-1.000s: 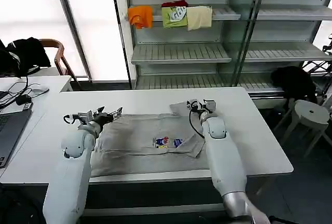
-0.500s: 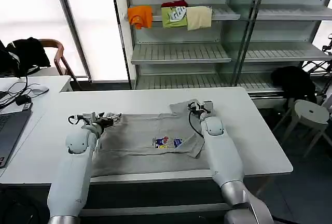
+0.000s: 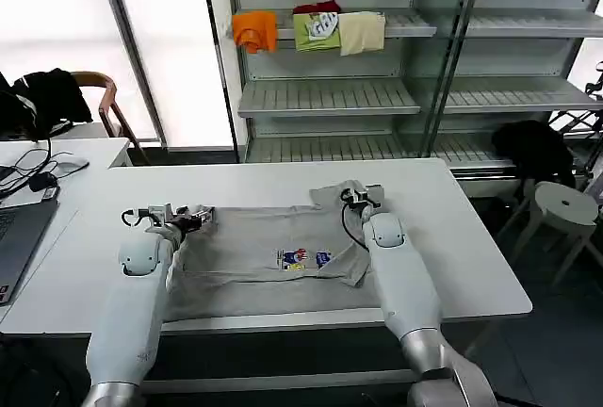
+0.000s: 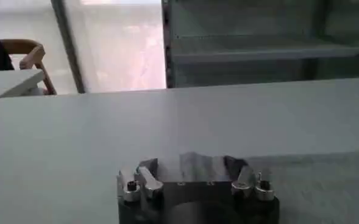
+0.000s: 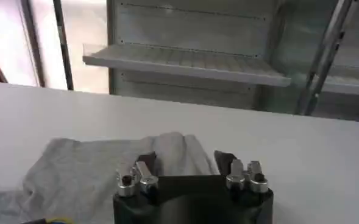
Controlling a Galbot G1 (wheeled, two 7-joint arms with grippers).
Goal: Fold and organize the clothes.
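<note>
worktop (image 3: 452, 228): white, and it carries one garment spread flat across its middle, reaching toward the near edge.
grey shirt (image 3: 254, 266): light grey cotton with a small multicolour chest print (image 3: 304, 258); its right side is folded over in a loose flap, its far hem rumpled.
handling: I judge it light, limp and not fragile; it will sag and drag unless lifted at two points, so the far corners or the fold edge are the places to pinch.
left gripper (image 3: 193, 218): at the shirt's far left corner, fingers spread to either side of a ridge of cloth, seemingly not yet clenched on it.
right gripper (image 3: 361, 195): at the far right corner over bunched cloth, fingers likewise parted, cloth between them.
</note>
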